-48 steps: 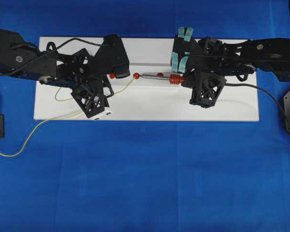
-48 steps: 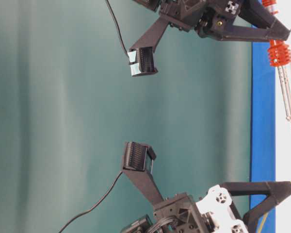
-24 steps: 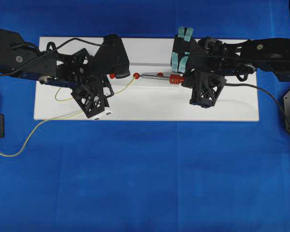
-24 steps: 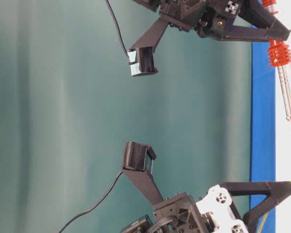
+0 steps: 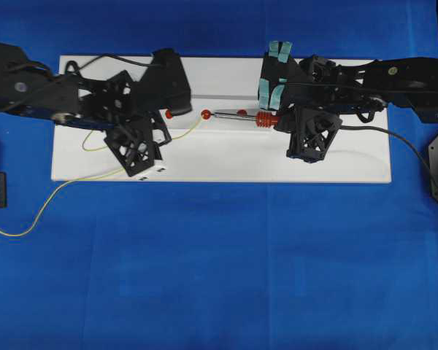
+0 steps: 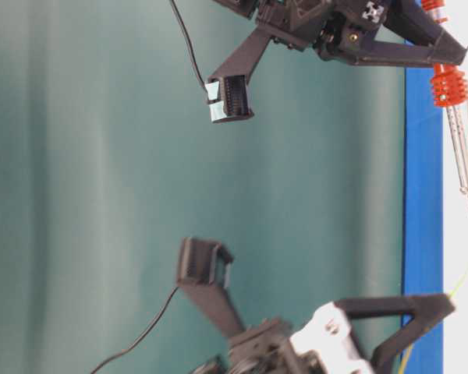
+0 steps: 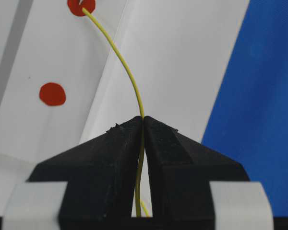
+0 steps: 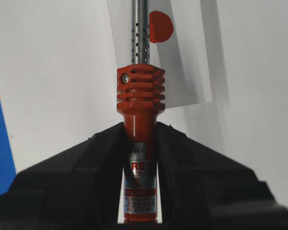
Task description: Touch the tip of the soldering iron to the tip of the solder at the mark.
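Showing one soldering iron (image 8: 140, 96), one solder (image 7: 126, 72) wire, three red dots (image 5: 206, 114)

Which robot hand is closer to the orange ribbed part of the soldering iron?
The right. The right gripper clamps the soldering iron just behind that collar. The left gripper is across the white board, pinching the yellow wire.

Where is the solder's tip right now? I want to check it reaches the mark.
In the left wrist view the solder arcs up from the shut left gripper, its tip at the edge of the upper red mark on the white board.
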Controlling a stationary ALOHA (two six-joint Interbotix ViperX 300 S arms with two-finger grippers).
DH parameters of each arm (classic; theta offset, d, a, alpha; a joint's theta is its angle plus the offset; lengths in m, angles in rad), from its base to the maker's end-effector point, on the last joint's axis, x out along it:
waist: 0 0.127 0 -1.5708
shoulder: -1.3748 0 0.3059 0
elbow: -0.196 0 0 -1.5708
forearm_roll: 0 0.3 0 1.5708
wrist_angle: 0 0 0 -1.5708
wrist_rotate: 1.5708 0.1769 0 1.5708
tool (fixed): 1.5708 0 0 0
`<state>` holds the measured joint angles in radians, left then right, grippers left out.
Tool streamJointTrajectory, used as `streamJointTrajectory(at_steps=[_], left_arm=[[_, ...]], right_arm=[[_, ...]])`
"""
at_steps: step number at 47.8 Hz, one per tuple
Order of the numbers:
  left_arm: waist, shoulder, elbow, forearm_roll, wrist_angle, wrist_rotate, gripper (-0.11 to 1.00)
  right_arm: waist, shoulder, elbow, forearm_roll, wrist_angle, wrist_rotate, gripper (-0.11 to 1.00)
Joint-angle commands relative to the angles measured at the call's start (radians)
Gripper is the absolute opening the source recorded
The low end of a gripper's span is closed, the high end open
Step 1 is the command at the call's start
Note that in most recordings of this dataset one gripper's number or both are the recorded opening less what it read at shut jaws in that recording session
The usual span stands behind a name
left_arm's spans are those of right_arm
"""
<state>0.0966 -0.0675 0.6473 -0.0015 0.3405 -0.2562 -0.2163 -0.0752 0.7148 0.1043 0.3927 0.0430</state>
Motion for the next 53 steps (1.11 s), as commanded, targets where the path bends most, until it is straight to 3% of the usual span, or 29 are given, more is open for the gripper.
streamJointTrajectory(at_steps=[1, 18, 35, 44, 53], left_arm=[[0.002, -0.066, 0.014, 0.003, -0.003, -0.002, 0.03], [0.002, -0.224, 0.15, 0.003, -0.061, -0.015, 0.03], [0.002, -0.229, 0.16, 0.003, -0.075, -0.015, 0.03], [0.002, -0.23, 0.16, 0.003, -0.075, -0.015, 0.03], [0.002, -0.233, 0.163, 0.003, -0.078, -0.015, 0.03]], right_arm=[[0.0, -0.011, -0.025, -0.002, -0.008, 0.002, 0.06], [0.0, -0.011, -0.025, -0.002, -0.009, 0.002, 0.06], [0.0, -0.02, -0.018, -0.002, -0.011, 0.0, 0.06], [0.0, -0.107, 0.02, -0.012, -0.009, 0.0, 0.06], [0.0, -0.245, 0.12, -0.014, -0.011, 0.005, 0.06]])
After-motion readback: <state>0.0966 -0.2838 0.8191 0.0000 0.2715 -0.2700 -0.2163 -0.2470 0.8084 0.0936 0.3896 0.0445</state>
